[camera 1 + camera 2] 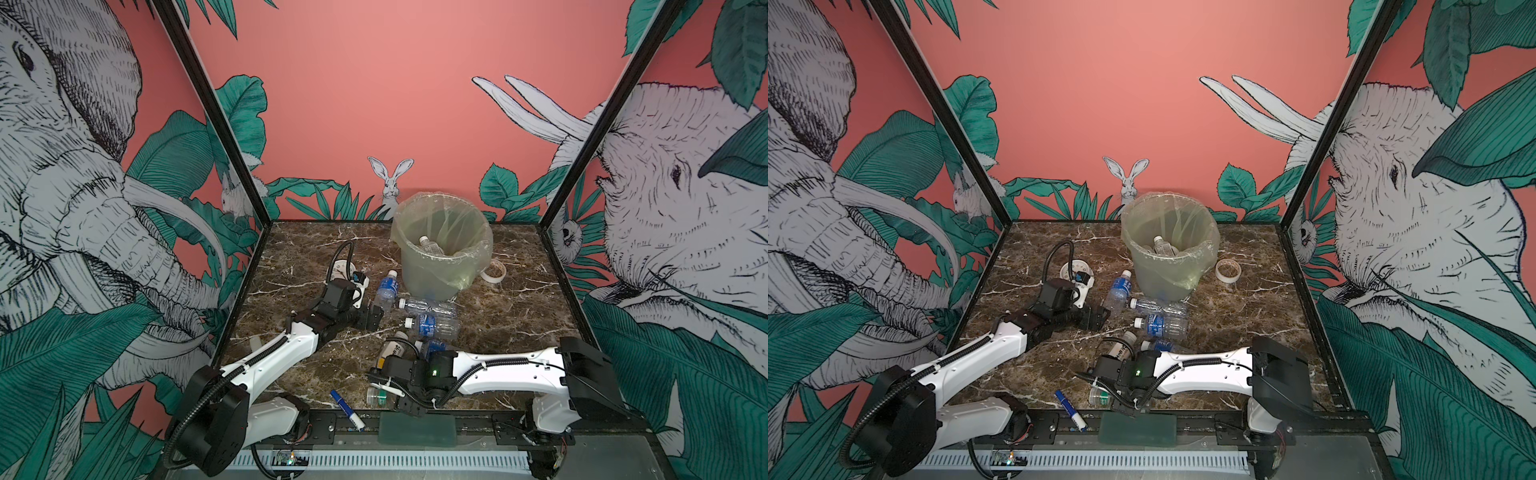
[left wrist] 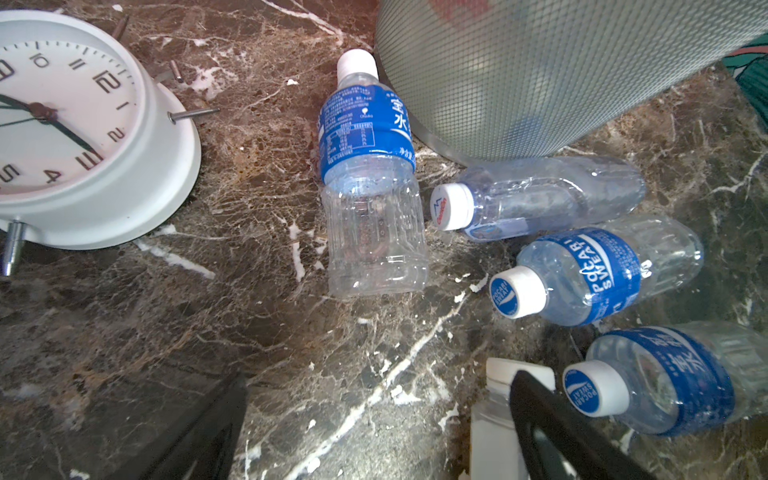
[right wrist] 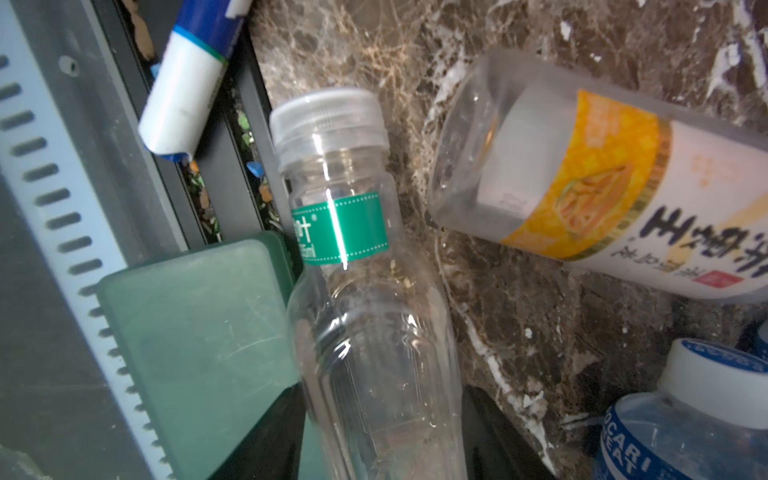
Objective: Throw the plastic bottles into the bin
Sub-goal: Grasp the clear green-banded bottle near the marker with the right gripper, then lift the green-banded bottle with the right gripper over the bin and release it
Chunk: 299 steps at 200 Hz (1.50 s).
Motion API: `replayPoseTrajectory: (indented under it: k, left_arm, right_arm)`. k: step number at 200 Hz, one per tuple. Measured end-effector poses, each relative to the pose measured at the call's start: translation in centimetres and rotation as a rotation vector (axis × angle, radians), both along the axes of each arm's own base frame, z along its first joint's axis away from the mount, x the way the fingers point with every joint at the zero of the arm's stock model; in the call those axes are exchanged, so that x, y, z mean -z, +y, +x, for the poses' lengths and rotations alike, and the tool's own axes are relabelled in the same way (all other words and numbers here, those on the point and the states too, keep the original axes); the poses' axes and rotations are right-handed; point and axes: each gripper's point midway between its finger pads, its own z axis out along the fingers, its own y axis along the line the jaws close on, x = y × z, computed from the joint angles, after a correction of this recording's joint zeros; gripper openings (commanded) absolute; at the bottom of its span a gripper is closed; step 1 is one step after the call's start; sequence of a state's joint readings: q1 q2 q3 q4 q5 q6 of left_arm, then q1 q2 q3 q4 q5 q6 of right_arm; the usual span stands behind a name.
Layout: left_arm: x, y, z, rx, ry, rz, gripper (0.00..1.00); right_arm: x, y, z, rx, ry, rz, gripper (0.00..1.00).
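Note:
The bin stands at the back of the marble table with a plastic bottle inside it. Several plastic bottles lie in front of it: a blue-label one, a clear one and a Pocari one. My left gripper hangs open over bare marble beside them, with nothing between its fingers. At the table's front edge, my right gripper is shut on a clear green-label bottle. A white-yellow-label bottle lies beside it.
A white clock lies left of the bin and a tape roll lies on its right. A blue-capped marker and a green pad sit at the front rail.

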<state>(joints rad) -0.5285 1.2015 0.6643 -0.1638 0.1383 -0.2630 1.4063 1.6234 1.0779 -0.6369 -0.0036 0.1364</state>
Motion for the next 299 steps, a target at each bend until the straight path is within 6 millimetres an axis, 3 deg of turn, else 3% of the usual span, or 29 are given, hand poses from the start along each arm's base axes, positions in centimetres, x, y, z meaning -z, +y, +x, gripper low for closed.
replayPoseTrajectory:
  k: [81, 109, 141, 173, 206, 260, 299]
  left_arm:
    - [0.4, 0.2, 0.0, -0.008, 0.007, -0.004, 1.0]
    - [0.4, 0.3, 0.0, -0.01, 0.007, -0.005, 1.0]
    - [0.5, 0.3, -0.1, -0.01, 0.009, -0.004, 1.0]
    - [0.5, 0.3, -0.1, -0.012, 0.009, -0.005, 1.0]
    - [0.5, 0.3, -0.1, -0.01, 0.01, -0.007, 1.0]
    - [0.5, 0.1, -0.2, -0.001, 0.015, -0.018, 1.0]
    - [0.4, 0.1, -0.2, 0.001, 0.017, -0.023, 1.0]
  right_arm:
    - [2.0, -0.3, 0.9, 0.018, -0.006, -0.06, 0.68]
    - [2.8, -0.8, 1.7, 0.041, -0.011, -0.088, 0.75]
    - [3.9, -1.3, 2.3, 0.057, -0.014, -0.129, 0.71]
    - [3.7, -1.4, 2.6, 0.056, -0.029, -0.128, 0.67]
    - [2.0, -2.1, 2.8, 0.046, -0.072, -0.078, 0.64]
    - [-4.2, -2.7, 4.0, 0.08, -0.192, 0.145, 0.59]
    - [-6.4, -5.0, 5.4, 0.173, -0.292, 0.244, 0.57]
